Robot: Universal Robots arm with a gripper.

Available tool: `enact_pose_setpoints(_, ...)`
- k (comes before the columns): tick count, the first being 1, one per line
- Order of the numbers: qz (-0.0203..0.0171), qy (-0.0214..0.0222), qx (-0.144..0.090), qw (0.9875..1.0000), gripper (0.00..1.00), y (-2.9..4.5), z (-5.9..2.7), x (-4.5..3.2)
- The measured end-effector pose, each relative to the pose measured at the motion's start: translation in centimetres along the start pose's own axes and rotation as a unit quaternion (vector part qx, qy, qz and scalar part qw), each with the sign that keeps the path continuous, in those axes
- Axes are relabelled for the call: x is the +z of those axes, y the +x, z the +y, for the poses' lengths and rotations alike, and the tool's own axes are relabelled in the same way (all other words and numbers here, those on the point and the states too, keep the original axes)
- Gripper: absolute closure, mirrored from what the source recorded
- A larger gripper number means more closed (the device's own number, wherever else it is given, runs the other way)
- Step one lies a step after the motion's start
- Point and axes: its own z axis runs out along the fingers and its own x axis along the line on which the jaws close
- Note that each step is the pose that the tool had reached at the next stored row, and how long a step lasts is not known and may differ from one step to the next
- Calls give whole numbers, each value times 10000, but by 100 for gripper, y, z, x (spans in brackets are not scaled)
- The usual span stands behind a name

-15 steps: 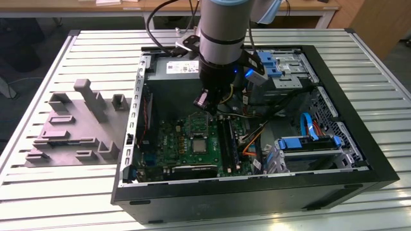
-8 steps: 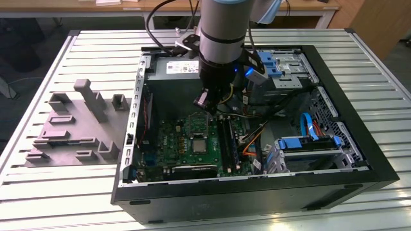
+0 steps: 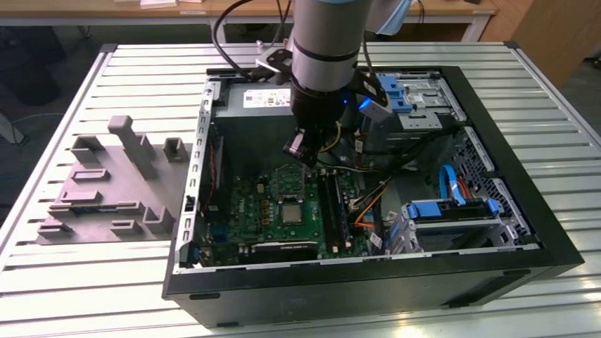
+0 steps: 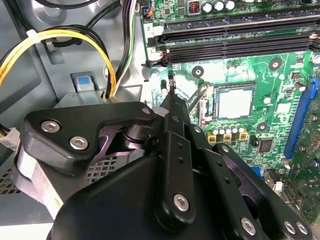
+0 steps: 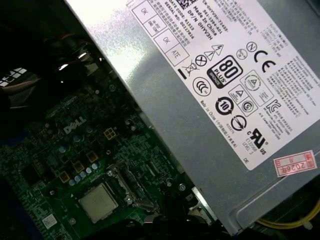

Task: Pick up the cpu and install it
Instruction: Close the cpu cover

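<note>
Computer case (image 3: 526, 232): open on the slatted table, the arm reaching inside.
Green motherboard (image 3: 249, 211): cables and memory slots crowd the gripper's path; a snag could drag it.
Gripper (image 3: 298, 151): above the board, apart from the socket; its fingers look drawn together with nothing between them.
Cpu (image 4: 234, 102): already lying in the socket; a bump could unseat it.

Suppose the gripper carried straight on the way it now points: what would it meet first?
Probably the green motherboard, short of the cpu; the gripper points down at it, though depth is unclear.
</note>
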Motion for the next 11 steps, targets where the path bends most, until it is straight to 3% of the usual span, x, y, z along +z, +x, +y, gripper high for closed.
enact_pose_setpoints(11,6,-4,-57,10000,89,1,2,-19)
